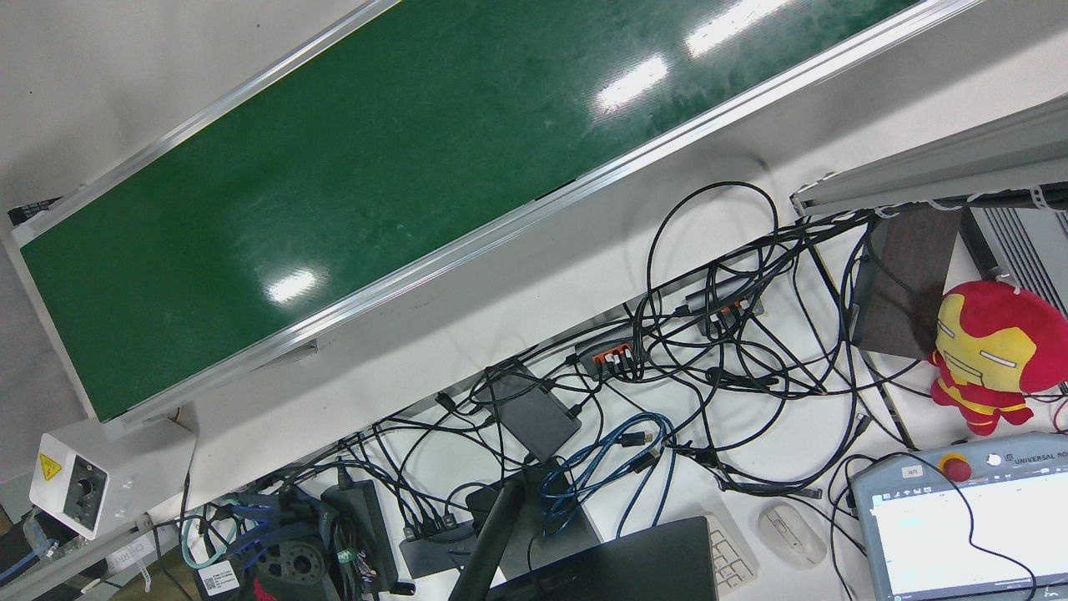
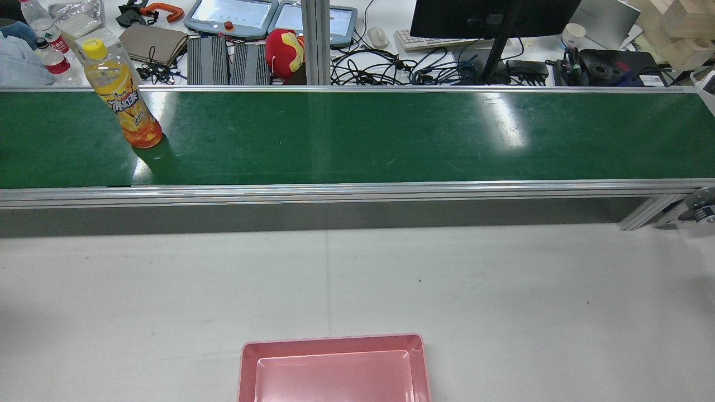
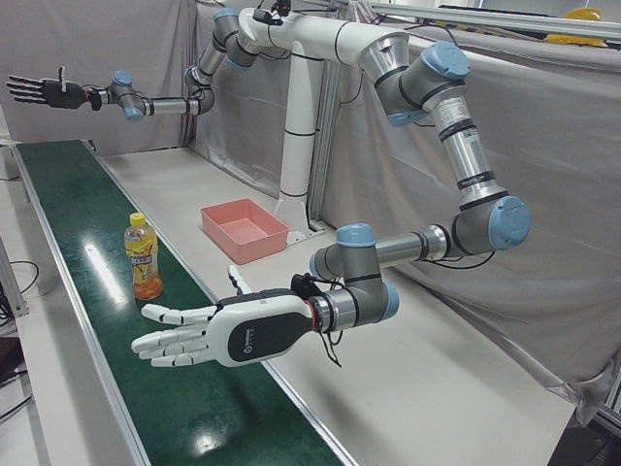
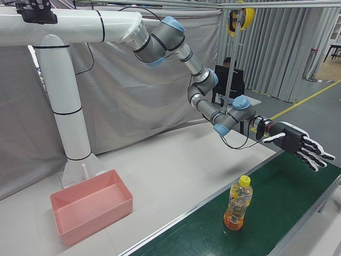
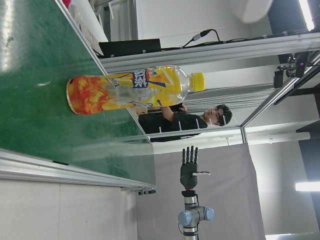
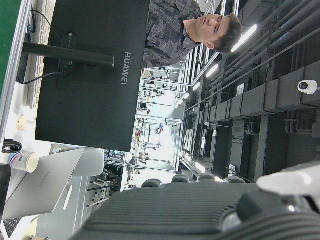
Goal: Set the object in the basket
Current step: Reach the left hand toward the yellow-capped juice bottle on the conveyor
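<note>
- Long green conveyor belt (image 2: 357, 139) with aluminium side rails: crosses the station from end to end, taken here as the reference. The white tabletop (image 2: 503, 290) lies along its robot-side rail.
- Left arm (image 3: 466, 165), white tube links with blue joint caps: drops from the overhead mount, folds back at the elbow, and its forearm runs roughly level out over the belt's robot-side rail.
- Right arm (image 3: 165, 105), same build: bent at the elbow, with its forearm level, high above the far end of the belt in the left-front view.
- Pink rectangular plastic basket (image 2: 248, 357): on the tabletop, well apart from the belt on the robot side, near the white pedestal. Nothing lies in it.
- Left hand (image 3: 218, 330), white and black shell: hovers above the belt, turned on its side, with its palm facing the bottle. Fingers are splayed wide and hold nothing. It sits near the bottle, further toward that end of the belt, and does not touch it.
- Right hand (image 3: 44, 90), dark: held flat in line with its forearm, fingers spread wide and empty, far up the belt from the bottle.
- Clear plastic bottle of orange drink, yellow cap (image 2: 131, 106): stands upright on the belt toward the robot's left end, apart from both hands.
</note>
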Controlling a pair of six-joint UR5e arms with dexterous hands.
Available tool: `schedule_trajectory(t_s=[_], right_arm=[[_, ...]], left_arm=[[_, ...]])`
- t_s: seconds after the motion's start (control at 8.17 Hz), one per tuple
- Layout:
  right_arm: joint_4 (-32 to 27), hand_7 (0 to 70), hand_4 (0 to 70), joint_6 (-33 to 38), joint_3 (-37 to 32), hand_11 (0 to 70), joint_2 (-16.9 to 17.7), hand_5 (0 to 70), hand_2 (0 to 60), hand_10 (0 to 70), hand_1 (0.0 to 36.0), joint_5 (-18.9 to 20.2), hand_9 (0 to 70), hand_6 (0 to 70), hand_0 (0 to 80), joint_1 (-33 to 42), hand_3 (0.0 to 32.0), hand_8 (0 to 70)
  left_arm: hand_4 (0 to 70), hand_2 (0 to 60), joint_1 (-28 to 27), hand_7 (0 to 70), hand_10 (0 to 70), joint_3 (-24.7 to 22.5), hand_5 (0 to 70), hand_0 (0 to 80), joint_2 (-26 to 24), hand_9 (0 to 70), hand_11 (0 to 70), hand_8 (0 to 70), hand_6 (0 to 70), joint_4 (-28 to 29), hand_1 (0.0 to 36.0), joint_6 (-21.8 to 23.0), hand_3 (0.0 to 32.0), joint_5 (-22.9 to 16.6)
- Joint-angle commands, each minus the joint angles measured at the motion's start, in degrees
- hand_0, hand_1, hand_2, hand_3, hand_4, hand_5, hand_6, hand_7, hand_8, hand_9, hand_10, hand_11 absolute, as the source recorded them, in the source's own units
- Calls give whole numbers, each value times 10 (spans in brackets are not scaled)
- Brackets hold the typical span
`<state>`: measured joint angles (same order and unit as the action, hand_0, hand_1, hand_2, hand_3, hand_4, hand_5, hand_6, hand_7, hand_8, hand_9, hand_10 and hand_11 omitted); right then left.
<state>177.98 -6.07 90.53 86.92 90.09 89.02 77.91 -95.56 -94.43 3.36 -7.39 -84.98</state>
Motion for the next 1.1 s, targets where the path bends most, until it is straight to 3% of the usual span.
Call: schedule_trajectory(t_s=[0.0,0.12,0.24,0.37,0.49,0.73,0.86,0.98], right_arm=[[0,0,0,0,0,0,0,0,0,0,0,0,0,0,0,0,0,0],[0,0,0,0,0,0,0,0,0,0,0,-1,0,0,0,0,0,0],[0,0,0,0,0,0,0,0,0,0,0,0,0,0,0,0,0,0],[0,0,0,0,0,0,0,0,0,0,0,0,0,0,0,0,0,0],[0,0,0,0,0,0,0,0,0,0,0,0,0,0,0,0,0,0],[0,0,0,0,0,0,0,0,0,0,0,0,0,0,0,0,0,0],[0,0,0,0,1,0,0,0,0,0,0,0,0,0,0,0,0,0],[0,0,0,0,1,0,0,0,0,0,0,0,0,0,0,0,0,0]], left_arm=[[66,0,-44,0,78,-50,219,800,-4,81,143,69,0,-23,131,-30,58,10],[69,0,-73,0,78,-53,226,800,-6,88,142,74,0,-25,73,-31,52,40],[66,0,-121,0,82,-56,222,800,-17,90,148,75,0,-36,106,-32,56,82],[63,0,-142,0,80,-57,219,800,-44,89,145,74,0,-65,126,-37,60,89],[55,0,-150,0,73,-56,204,800,-67,86,136,73,0,-87,79,-53,68,89],[60,0,-181,0,76,-53,217,800,-84,91,137,75,0,-98,86,-55,56,124],[61,0,-215,0,74,-51,226,795,-84,98,134,80,0,-99,119,-55,46,147],[58,0,-233,0,71,-51,227,732,-86,92,129,77,0,-101,124,-55,46,164]])
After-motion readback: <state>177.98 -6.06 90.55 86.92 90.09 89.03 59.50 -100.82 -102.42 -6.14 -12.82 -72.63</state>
